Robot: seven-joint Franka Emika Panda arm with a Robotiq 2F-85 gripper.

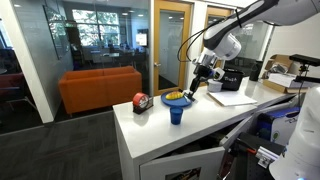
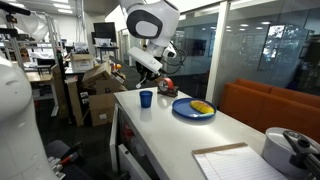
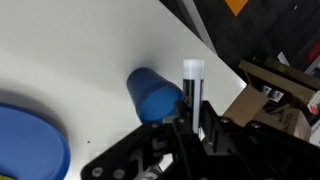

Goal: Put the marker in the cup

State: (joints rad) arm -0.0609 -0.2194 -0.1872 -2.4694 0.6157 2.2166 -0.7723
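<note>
transport step: the pincer (image 3: 192, 128), clamped on the marker (image 3: 192, 80), hangs near the blue cup (image 3: 152, 96); next, align over its mouth and release.

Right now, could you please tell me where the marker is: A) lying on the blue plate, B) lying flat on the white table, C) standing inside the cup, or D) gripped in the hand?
D: in the wrist view the hand is closed on the marker, whose pale end sticks out beside the blue cup, not inside it.
</note>
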